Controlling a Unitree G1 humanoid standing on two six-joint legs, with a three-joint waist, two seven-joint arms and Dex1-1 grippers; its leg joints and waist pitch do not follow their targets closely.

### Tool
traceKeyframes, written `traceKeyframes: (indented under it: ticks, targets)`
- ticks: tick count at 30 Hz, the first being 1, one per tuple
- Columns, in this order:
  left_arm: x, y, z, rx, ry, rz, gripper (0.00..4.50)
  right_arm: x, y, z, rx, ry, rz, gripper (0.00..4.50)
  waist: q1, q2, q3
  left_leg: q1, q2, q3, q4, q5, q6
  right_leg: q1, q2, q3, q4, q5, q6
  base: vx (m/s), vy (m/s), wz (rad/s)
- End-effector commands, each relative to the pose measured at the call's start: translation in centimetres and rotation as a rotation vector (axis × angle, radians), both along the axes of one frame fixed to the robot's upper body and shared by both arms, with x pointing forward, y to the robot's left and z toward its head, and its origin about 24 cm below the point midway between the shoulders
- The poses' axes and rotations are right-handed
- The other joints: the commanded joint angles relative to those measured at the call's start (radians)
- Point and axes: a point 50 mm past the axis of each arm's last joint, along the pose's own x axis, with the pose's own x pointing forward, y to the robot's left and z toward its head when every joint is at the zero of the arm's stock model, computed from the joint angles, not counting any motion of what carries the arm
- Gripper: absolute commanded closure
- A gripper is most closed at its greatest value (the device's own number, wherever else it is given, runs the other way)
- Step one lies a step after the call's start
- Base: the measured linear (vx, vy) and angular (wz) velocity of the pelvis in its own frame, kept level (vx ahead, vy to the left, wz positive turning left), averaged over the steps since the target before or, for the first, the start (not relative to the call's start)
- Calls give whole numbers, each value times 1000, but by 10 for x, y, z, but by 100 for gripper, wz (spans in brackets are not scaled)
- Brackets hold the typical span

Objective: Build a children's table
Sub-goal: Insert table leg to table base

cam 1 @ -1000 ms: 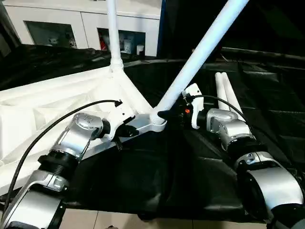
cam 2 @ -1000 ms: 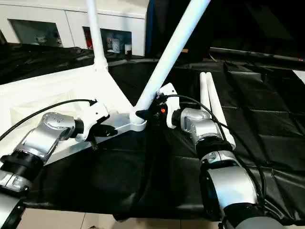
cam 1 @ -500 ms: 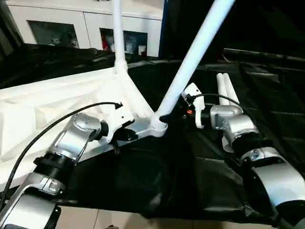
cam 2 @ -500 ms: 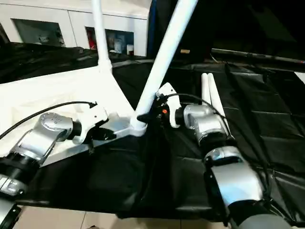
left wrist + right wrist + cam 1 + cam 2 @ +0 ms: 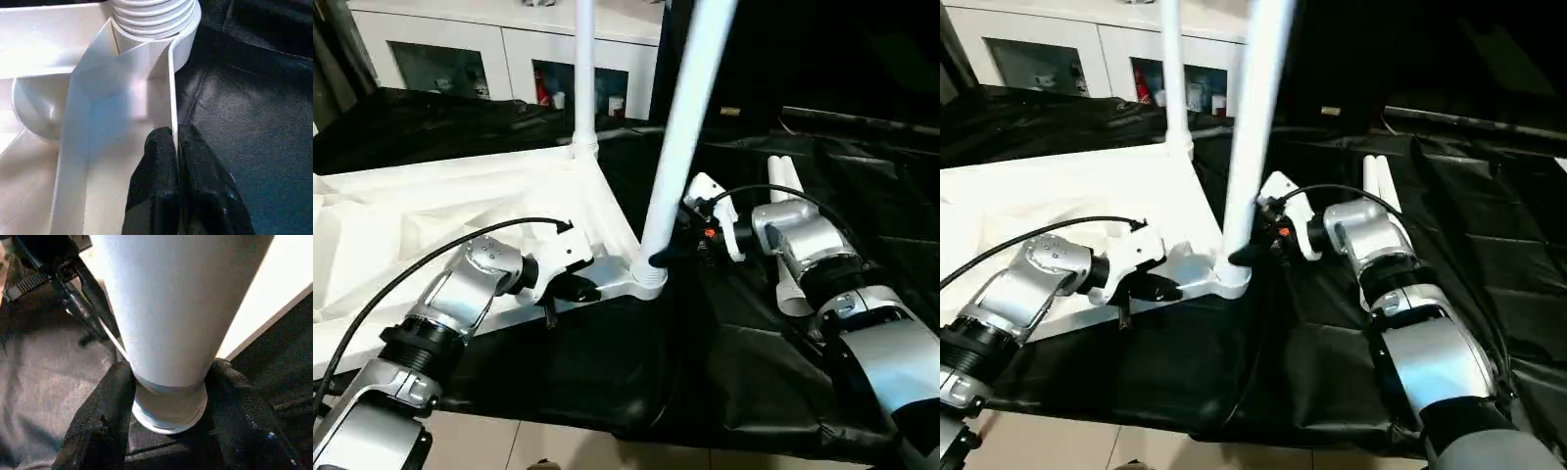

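Observation:
The white tabletop (image 5: 431, 225) lies underside up on black cloth. One white leg (image 5: 582, 78) stands upright in its far corner socket. A second leg (image 5: 690, 117) stands almost upright with its foot at the near corner socket (image 5: 651, 279); how deep it sits I cannot tell. My right gripper (image 5: 666, 257) is shut on this leg's lower end, and its black fingers (image 5: 105, 416) flank the tube (image 5: 166, 323). My left gripper (image 5: 582, 291) is shut on the tabletop's thin rim wall (image 5: 172, 98) just beside that socket. Two spare legs (image 5: 783, 176) lie side by side behind my right forearm.
A white cabinet with glass doors (image 5: 509, 59) stands at the back. Black cloth (image 5: 754, 372) covers the work surface, whose front edge runs along the picture's bottom above the tiled floor (image 5: 558, 450). A black cable (image 5: 411, 269) arcs over my left forearm.
The held leg has swung from leaning far right to nearly vertical over the near socket, my right gripper moving with it. My left gripper keeps its pinch on the rim. The camera shifted.

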Motion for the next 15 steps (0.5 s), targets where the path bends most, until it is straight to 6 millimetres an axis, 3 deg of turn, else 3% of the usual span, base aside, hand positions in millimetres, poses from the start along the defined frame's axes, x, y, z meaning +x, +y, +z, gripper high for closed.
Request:
traceKeyframes:
  ticks: [1,7,11,12,15]
  targets:
    - [-7,-18,4,-34,10,-125,450,-10,-11,-28,-134,92,-6,257,-4,8,-56,18,42,-4,-55,-59,54,37,-63,43,-56,184,-292,0,0,0]
    - [-3,-18,3,-25,-19,-86,450,-14,-14,-35,-108,100,-26,257,-2,3,-59,20,40,-4,-51,-42,57,38,-62,43,-52,239,-293,0,0,0]
    - [-3,-19,3,-29,-19,-83,450,-18,-18,-43,-90,108,-37,257,1,2,-58,20,41,-4,-52,-53,53,39,-62,43,-54,228,-286,0,0,0]
    - [-3,-19,3,-30,-18,-84,450,-21,-18,-46,-93,110,-33,257,1,7,-59,21,41,-5,-52,-55,50,38,-62,43,-53,229,-286,0,0,0]
    - [-4,-20,3,-32,-17,-87,450,-27,-17,-55,-102,116,-20,257,2,3,-60,21,40,-5,-53,-62,41,40,-62,43,-55,232,-279,0,0,0]
